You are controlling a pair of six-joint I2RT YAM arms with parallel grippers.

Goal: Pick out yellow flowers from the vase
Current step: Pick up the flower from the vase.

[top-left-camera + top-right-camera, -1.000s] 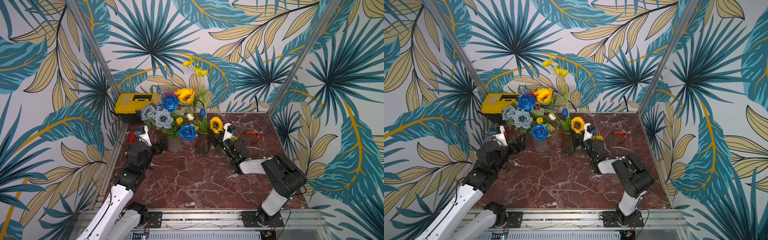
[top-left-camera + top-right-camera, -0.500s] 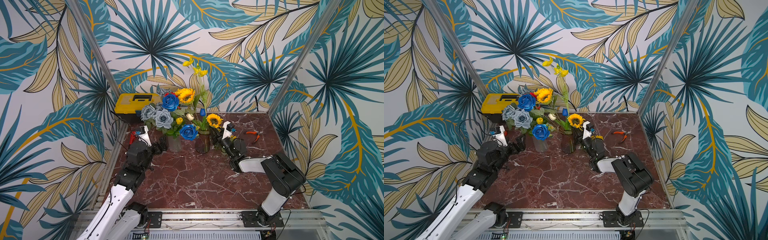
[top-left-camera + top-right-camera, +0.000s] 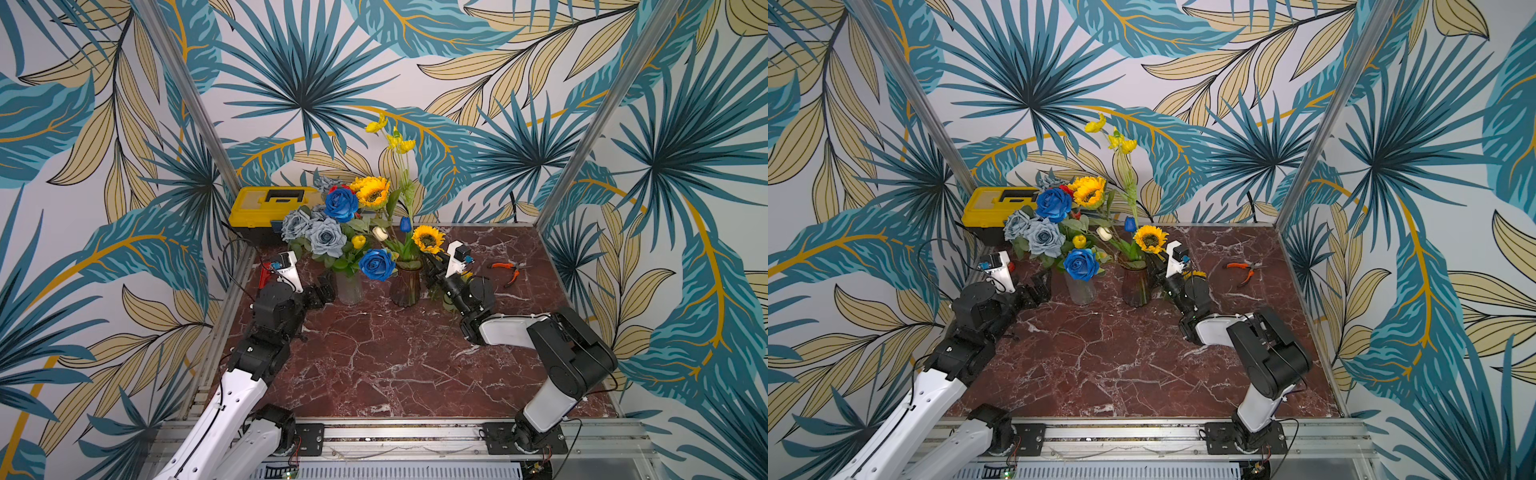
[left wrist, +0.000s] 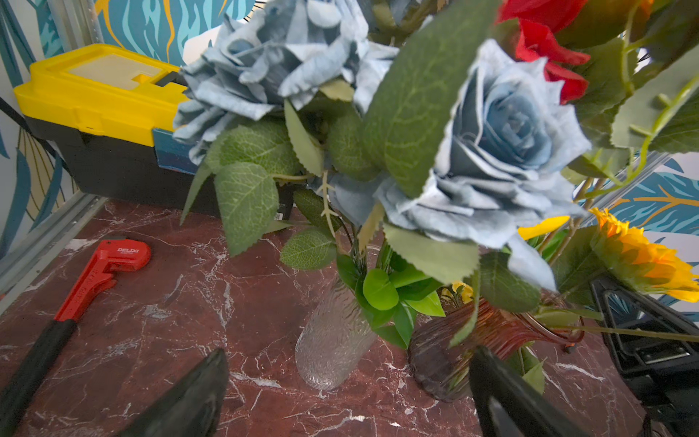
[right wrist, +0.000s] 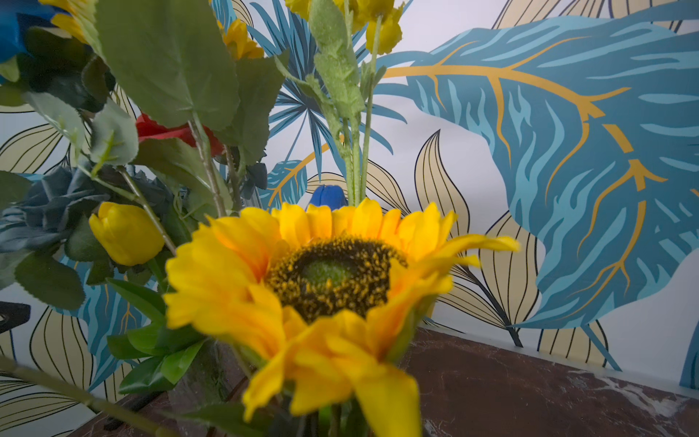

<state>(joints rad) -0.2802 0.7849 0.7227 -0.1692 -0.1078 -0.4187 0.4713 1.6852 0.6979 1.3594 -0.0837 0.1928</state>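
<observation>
The surface [image 3: 374, 365] looks like polished red-brown marble with white veins. The clear vase [image 4: 333, 352] is pebbled glass, the amber vase [image 4: 440, 363] ribbed glass. The grey roses [image 4: 507, 128] look matt cloth; the toolbox [image 4: 94, 94] smooth plastic.

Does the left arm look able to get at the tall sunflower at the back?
Probably not directly. The left gripper, open, sits well above the table by the clear vase, and the grey roses and blue rose stand between it and the tall sunflower. It would likely need to come in from above.

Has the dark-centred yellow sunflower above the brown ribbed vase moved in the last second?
Yes, the sunflower rose slightly in both top views, away from the vase.
</observation>
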